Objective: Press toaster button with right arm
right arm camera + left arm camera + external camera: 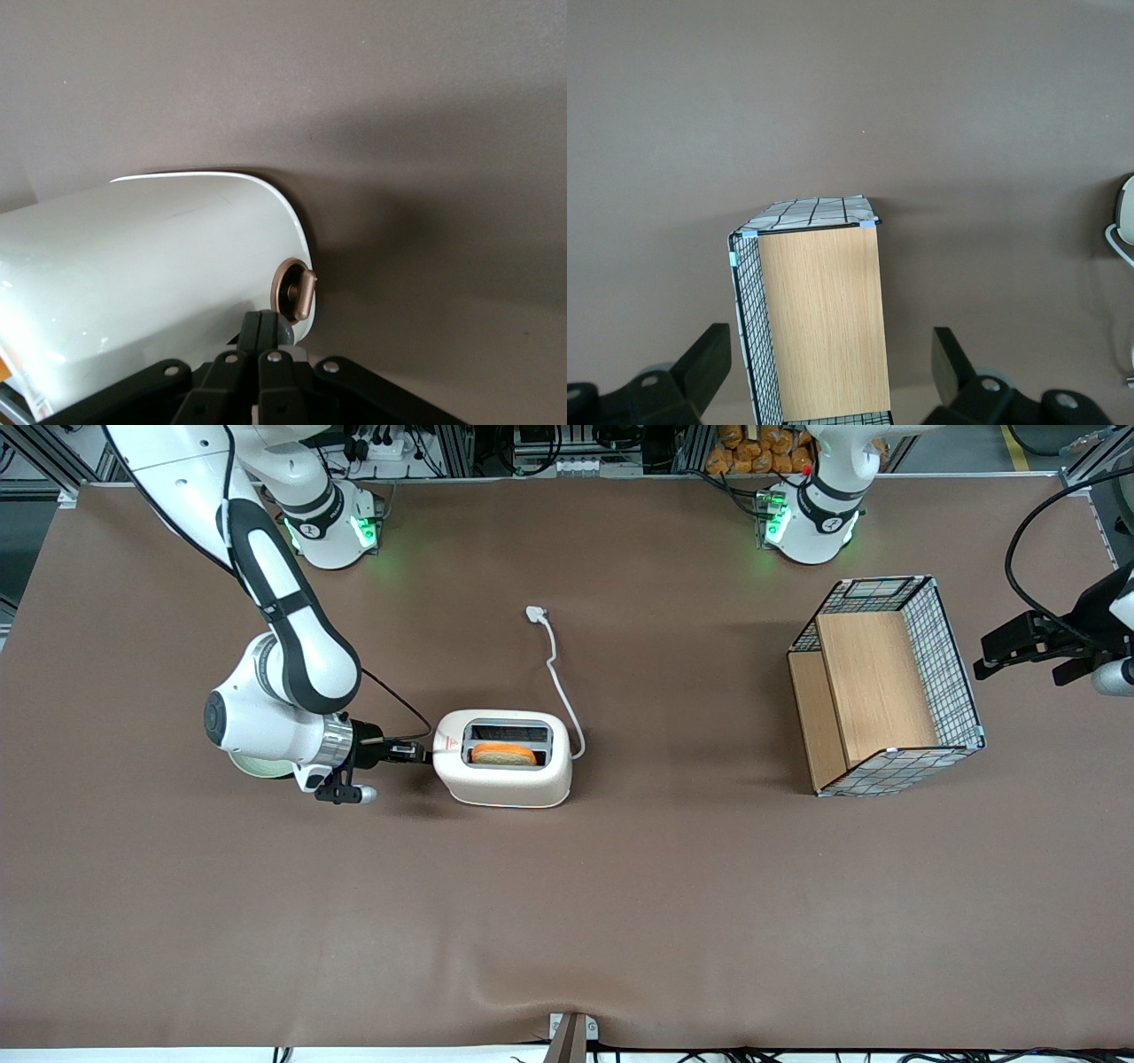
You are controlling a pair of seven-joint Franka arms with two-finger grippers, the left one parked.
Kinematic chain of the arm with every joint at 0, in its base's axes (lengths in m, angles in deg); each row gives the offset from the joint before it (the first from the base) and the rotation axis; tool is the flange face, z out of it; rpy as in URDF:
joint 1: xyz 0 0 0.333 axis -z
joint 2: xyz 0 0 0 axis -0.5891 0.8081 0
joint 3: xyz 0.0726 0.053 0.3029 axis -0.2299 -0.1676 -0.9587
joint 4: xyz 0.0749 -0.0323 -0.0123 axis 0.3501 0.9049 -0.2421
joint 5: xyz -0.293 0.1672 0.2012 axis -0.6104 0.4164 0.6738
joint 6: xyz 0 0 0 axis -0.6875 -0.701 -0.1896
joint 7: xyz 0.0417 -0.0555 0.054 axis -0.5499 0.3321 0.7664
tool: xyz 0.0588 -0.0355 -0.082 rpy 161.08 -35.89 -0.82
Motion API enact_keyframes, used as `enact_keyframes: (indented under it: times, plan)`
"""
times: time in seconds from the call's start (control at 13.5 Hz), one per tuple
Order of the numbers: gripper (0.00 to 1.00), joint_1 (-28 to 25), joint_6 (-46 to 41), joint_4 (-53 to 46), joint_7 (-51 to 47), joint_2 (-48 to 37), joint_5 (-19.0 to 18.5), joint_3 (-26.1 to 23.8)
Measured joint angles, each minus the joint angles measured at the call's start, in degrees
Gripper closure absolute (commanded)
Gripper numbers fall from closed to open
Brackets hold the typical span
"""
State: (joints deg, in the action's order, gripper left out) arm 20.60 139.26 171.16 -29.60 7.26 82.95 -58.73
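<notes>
I see the gripper [423, 755] with jaws pinched together, tip against the toaster [508, 760] short end, just beside the button [297, 293], mid-counter [567, 903].

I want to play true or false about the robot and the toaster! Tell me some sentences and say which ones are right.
1. The white rounded toaster has an orange slice of bread in its slot. True.
2. The black robot hand hovers over the wire basket with wooden panels. False: it is at the toaster's short end, by the red triangle sticker.
3. The hand's fingers are pressed together. True.
4. The white plug sits in a wall socket. False: it lies loose on the brown table.
5. The basket is full of bread. False: it holds nothing.
</notes>
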Motion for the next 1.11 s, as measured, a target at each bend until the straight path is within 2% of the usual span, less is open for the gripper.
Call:
enact_keyframes:
  times: [1.11]
  plan:
    - [1.00, 0.0, -3.8, -1.6, 0.0, 0.3, 0.3, 0.6]
